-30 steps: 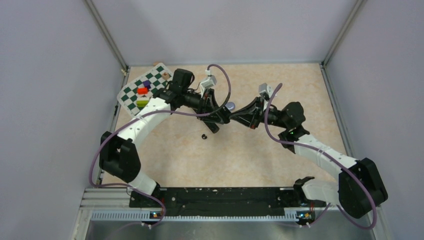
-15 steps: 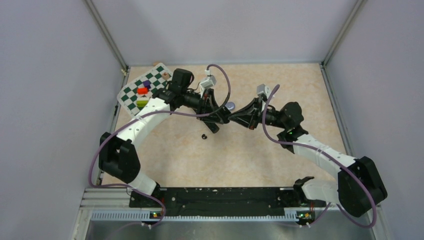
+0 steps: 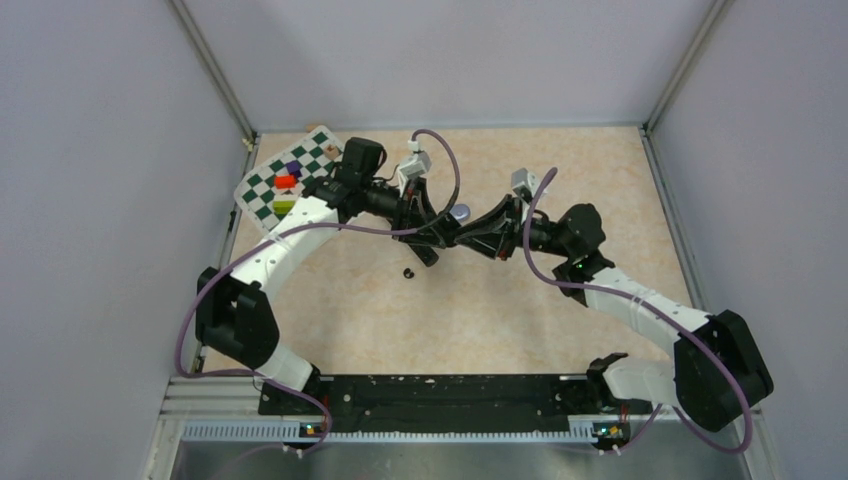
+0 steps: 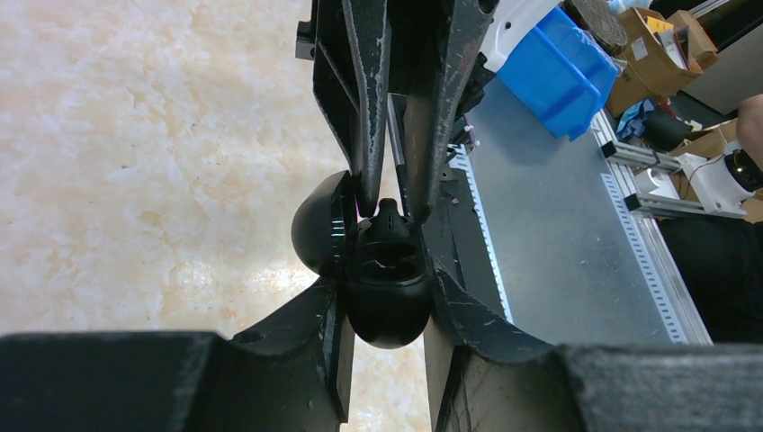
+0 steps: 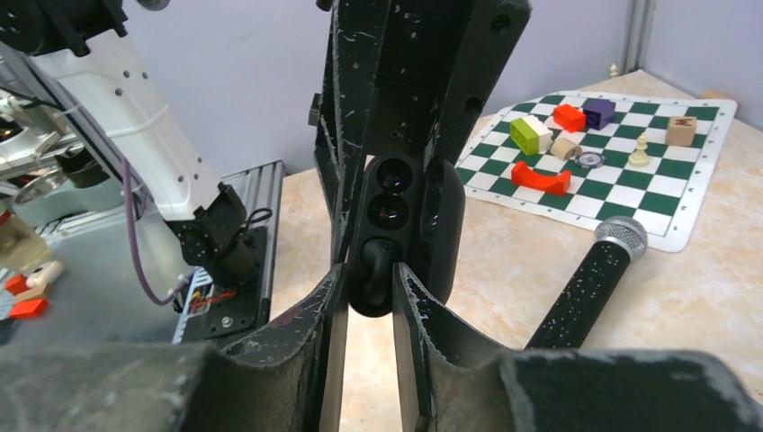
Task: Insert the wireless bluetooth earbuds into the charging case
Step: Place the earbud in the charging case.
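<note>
My left gripper (image 3: 441, 237) (image 4: 385, 301) is shut on a glossy black oval charging case (image 4: 389, 310), held above the table with its lid (image 4: 315, 225) hinged open. My right gripper (image 3: 470, 238) (image 5: 371, 274) faces it and is opening around a black earbud (image 5: 376, 261) (image 4: 387, 216). The bud's tip sits in the case's lower socket (image 5: 396, 211). A second black earbud (image 3: 408, 272) lies on the table below the grippers. No pale purple buds are in view.
A black microphone (image 5: 580, 292) with a silver head (image 3: 460, 212) lies beneath the left gripper. A green-and-white chessboard mat (image 3: 285, 185) (image 5: 621, 184) with coloured blocks and pieces is at the back left. Grey walls enclose the table.
My right arm has edged left, bringing its gripper closer against the case in the left gripper. The left arm and the loose earbud have stayed put.
</note>
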### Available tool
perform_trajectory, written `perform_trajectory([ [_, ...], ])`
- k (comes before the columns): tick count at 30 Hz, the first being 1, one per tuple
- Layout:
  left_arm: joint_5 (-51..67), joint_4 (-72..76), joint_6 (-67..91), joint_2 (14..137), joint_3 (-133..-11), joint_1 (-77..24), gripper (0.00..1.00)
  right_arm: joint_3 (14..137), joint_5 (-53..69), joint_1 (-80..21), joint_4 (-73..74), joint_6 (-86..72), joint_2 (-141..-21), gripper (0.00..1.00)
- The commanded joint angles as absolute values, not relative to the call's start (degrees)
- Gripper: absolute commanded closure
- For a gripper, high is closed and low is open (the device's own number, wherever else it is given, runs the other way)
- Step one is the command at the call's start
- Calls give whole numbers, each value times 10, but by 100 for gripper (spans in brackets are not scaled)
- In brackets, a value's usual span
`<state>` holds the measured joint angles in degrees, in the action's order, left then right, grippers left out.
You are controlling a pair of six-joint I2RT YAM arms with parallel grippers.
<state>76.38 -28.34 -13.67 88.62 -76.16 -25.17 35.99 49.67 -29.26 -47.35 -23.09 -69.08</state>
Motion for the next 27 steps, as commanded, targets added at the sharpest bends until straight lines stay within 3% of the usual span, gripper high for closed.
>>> perform_trajectory([
  [1,788,-283,-156,852,-764,-255,100,393,527,-298,-465,-233,-674,73],
  [21,738,-388,-251,846,-802,-246,100,442,575,-239,-430,-253,-623,63],
  [27,708,-399,-257,832,-813,-229,100,438,543,-234,-362,-175,-625,42],
])
